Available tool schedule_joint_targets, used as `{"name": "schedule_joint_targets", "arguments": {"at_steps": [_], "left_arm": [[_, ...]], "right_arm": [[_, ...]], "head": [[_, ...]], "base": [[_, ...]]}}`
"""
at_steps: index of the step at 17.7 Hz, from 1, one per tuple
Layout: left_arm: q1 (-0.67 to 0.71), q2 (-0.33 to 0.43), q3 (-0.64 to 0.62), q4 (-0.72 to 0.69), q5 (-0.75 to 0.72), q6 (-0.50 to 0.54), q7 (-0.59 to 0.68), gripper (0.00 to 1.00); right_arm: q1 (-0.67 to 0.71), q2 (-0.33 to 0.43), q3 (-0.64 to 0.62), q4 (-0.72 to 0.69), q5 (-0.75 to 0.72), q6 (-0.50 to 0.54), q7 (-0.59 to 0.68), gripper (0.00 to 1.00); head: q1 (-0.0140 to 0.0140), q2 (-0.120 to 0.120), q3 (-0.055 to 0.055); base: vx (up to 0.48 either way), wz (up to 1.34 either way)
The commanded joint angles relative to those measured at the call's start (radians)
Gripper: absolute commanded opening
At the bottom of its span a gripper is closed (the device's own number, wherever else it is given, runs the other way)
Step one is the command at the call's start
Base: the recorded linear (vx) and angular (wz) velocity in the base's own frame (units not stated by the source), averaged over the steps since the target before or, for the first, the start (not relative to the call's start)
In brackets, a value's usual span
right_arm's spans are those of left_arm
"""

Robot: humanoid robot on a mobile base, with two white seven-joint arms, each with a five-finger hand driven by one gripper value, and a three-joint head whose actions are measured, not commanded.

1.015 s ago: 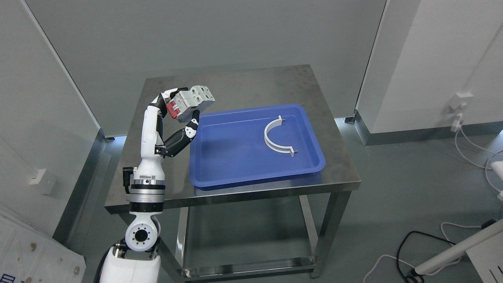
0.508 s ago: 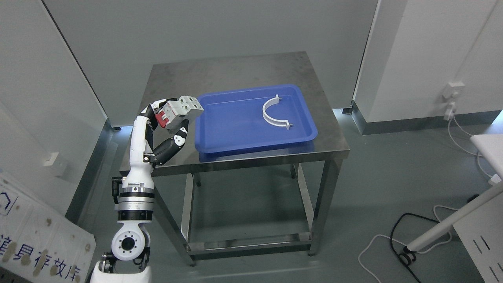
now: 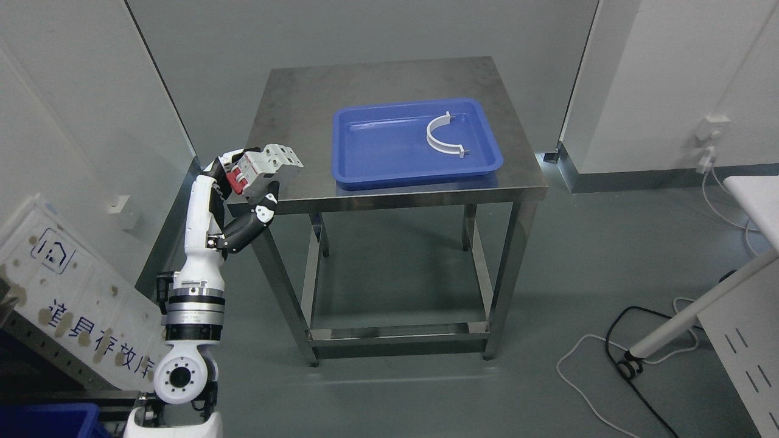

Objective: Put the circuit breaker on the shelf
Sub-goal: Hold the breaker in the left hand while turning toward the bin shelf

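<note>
My left hand (image 3: pixel 252 182) is shut on the circuit breaker (image 3: pixel 263 166), a white block with a red side. It holds the breaker in the air at the front left corner of the steel table (image 3: pixel 292 103). The left arm (image 3: pixel 198 243) rises from the lower left of the head view. A shelf structure with a white label panel (image 3: pixel 67 304) shows at the lower left edge. The right arm is out of view.
A blue tray (image 3: pixel 377 152) on the table holds a white curved clamp (image 3: pixel 443 137). A blue bin corner (image 3: pixel 42 423) sits at the bottom left. Cables (image 3: pixel 608 365) and a white stand leg (image 3: pixel 688 316) lie on the floor at right.
The camera has backed away and turned left, so the table looks smaller and farther. My left hand keeps hold of the breaker, now off the table's front left corner. The shelf panel has come into view.
</note>
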Motion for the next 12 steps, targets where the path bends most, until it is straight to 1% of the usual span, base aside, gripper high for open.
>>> {"name": "schedule_joint_targets", "arguments": {"at_steps": [1,8,12], "left_arm": [[0.008,0.017,0.024,-0.038,0.023,0.000,-0.017,0.08],[0.015,0.017,0.019,-0.038,0.037,-0.011,-0.020,0.09],[0.012,0.017,0.019,-0.038,0.044,-0.014,-0.026,0.09]], "right_arm": [[0.000,-0.017,0.000,0.000,0.000,0.000,-0.001,1.00],[0.000,-0.017,0.000,0.000,0.000,0.000,-0.001,1.00],[0.000,-0.017,0.000,0.000,0.000,0.000,-0.001,1.00]], "head": [[0.0000,0.000,0.000],[0.0000,0.000,0.000],[0.0000,0.000,0.000]], "base": [[-0.272,0.11],[-0.269,0.12],[-0.217,-0.06]]}}
